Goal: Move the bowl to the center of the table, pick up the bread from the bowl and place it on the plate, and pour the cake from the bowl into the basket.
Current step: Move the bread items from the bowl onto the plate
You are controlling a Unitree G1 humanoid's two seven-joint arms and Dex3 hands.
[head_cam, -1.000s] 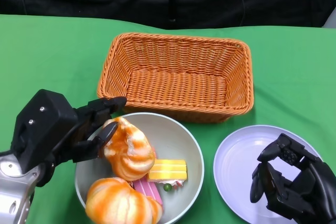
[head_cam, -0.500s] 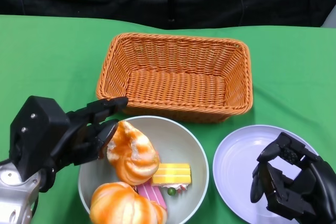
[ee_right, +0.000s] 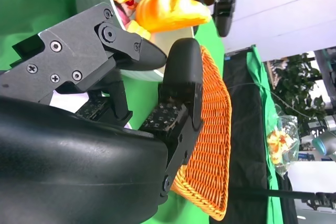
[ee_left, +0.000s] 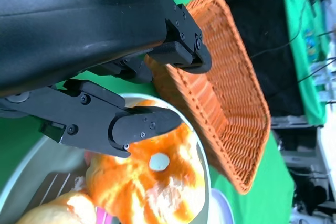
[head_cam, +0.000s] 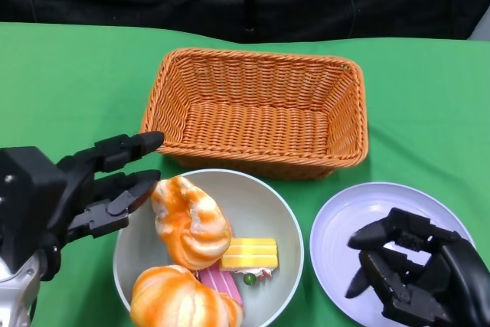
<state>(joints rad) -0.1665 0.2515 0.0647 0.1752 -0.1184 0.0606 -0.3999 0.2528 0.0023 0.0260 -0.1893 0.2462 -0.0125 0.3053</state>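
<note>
You see right hand (head_cam: 417, 277) low over plate (head_cam: 348, 223), fingers (head_cam: 367, 235) nearly closed, holding nothing. Left hand (head_cam: 73, 193) beside bowl (head_cam: 264, 201), fingers (head_cam: 126, 147) apart, empty, tip near upper bread (head_cam: 191, 220). Second bread (head_cam: 180, 300) and cake (head_cam: 246, 253) in bowl too. Basket (head_cam: 256, 112) just behind bowl on green worktop (head_cam: 69, 74).

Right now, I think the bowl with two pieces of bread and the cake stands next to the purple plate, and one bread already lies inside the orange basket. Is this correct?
Not quite. The orange basket holds nothing, as the head view shows. Both pieces of bread lie in the bowl with the cake, next to the purple plate.
</note>
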